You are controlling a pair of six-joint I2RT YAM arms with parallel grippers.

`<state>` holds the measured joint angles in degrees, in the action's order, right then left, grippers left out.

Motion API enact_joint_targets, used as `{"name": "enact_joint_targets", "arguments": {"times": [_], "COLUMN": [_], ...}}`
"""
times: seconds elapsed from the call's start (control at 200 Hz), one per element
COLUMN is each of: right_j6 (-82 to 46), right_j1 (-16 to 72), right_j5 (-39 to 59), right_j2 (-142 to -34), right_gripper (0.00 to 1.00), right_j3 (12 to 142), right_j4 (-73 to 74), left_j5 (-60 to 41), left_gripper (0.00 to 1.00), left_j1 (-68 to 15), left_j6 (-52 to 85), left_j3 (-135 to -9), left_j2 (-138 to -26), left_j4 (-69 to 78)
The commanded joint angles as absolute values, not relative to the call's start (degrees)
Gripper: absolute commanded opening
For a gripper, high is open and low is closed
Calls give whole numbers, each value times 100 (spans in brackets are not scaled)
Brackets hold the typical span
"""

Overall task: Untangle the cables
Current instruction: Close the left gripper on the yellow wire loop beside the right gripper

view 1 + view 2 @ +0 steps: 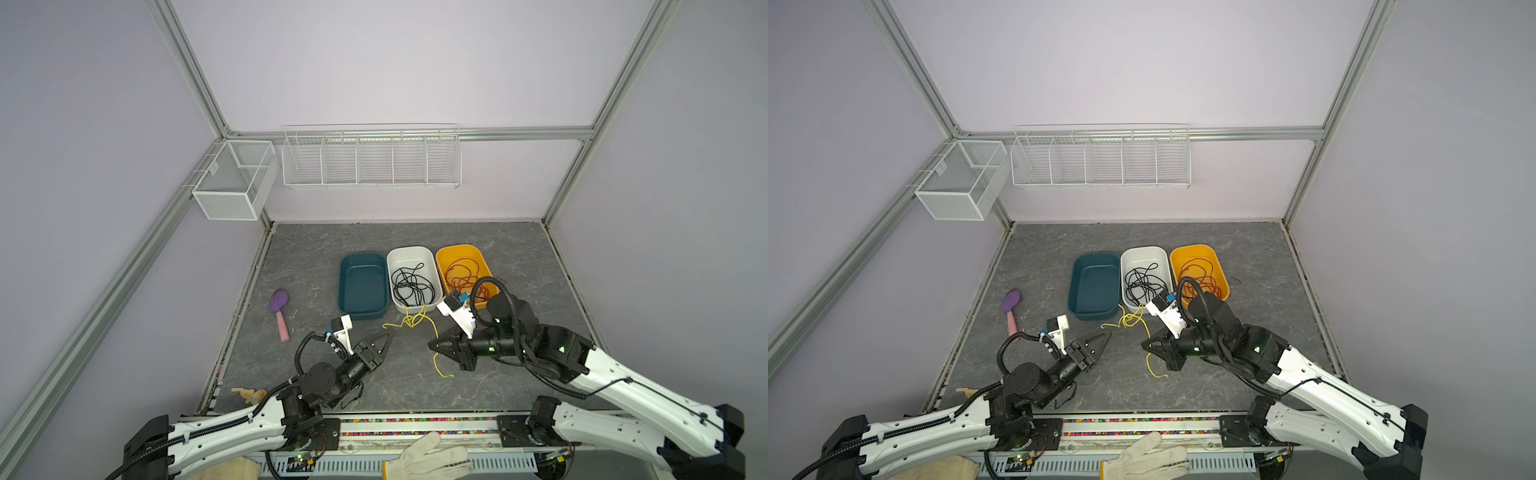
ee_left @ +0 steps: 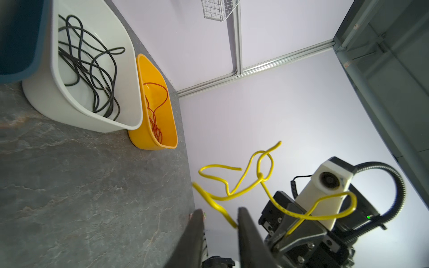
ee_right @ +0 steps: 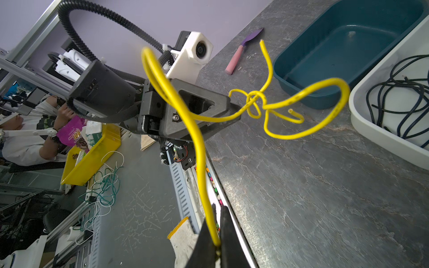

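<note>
A yellow cable (image 1: 411,320) (image 1: 1129,320) hangs in a loose knot above the grey table, between my two grippers. My right gripper (image 1: 432,345) (image 3: 218,205) is shut on one stretch of the yellow cable (image 3: 198,148). My left gripper (image 1: 390,332) (image 2: 219,210) sits at another stretch of the yellow cable (image 2: 216,165). Its jaws stand a narrow gap apart, with the cable running between them and touching one finger. Black cables (image 1: 411,286) lie in the white tub (image 1: 411,249). Red cables (image 1: 461,274) lie in the orange tub (image 1: 459,247).
A teal tub (image 1: 341,282) stands left of the white one. A purple-and-pink spatula (image 1: 279,309) lies at the table's left. Wire baskets (image 1: 370,160) and a mesh box (image 1: 232,183) hang on the back walls. A white glove (image 1: 428,457) lies past the front edge.
</note>
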<state>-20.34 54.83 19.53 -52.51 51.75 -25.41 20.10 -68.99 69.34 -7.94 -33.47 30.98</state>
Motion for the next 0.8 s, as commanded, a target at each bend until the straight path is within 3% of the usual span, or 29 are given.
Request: {"name": "enact_joint_targets", "arguments": {"times": [0.0,0.22,0.57,0.6,0.655,0.765,0.795], "right_j6": [-2093,-2119,-2086,-2078,-2062,-2041,-2043], "right_j1": [5466,5475,5476,5477,5478,5484,5478], "right_j5": [2028,2059,2083,2084,2083,2145,2172], "right_j2": [-5257,-5257,-5153,-5149,-5133,-5168,-5196], "right_gripper": [7,7,7,7,7,7,7], "right_j3": [5093,5080,5072,5071,5071,5071,5071], "right_j4": [-2346,-2336,-2372,-2378,-2380,-2378,-2380], "left_j5": [2151,2280,2437,2457,2512,2631,2645], "left_gripper": [8,0,0,15,52,94,100], "left_j1": [-6919,-6917,-6919,-6917,-6917,-6917,-6917], "left_j6": [6958,6908,6886,6896,6904,6908,6908], "left_j3": [-714,-692,-675,-686,-736,-939,-990], "left_j2": [-3122,-2743,-2552,-2544,-2508,-2380,-2352], "left_j4": [2907,2514,2237,2205,2106,1705,1621]}}
